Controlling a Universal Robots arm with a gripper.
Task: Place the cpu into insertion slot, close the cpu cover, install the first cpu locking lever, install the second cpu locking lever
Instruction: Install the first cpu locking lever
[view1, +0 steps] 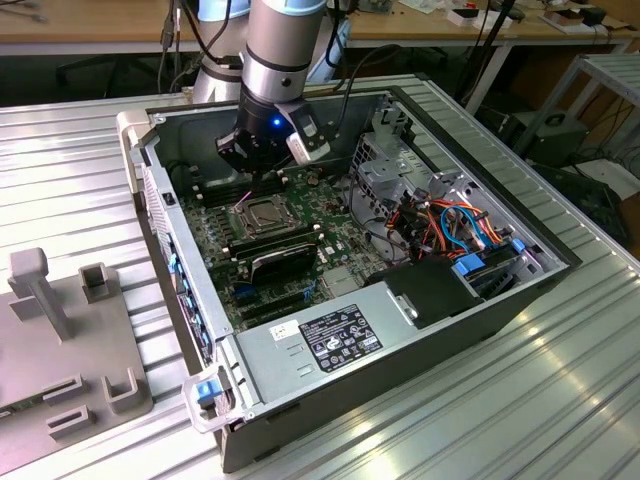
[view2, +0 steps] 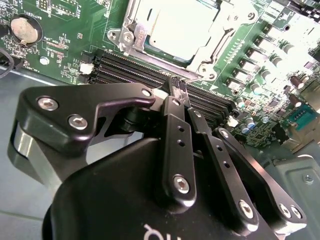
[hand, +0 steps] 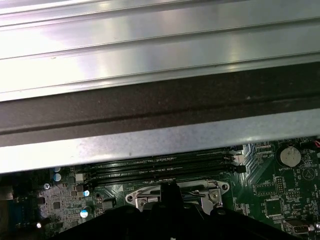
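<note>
Ribbed aluminium tabletop (view1: 560, 400) carrying an open computer case (view1: 420, 350). The silver-grey square cpu (view2: 175, 22) sits in the silvery-rimmed insertion slot (view1: 240, 213), and the thin windowed metal cpu cover (view2: 127, 37) appears lowered around it. The black claw (view2: 177, 86), fingers together, hovers by the long memory slots (view2: 130, 67); whether the levers are latched cannot be told.

- I see bright, even light; the ribbed table (view1: 70, 160) gleams.
- Glare whitens the cpu (view2: 177, 27) in the second wrist view.
- Shadow darkens the case interior.
</note>
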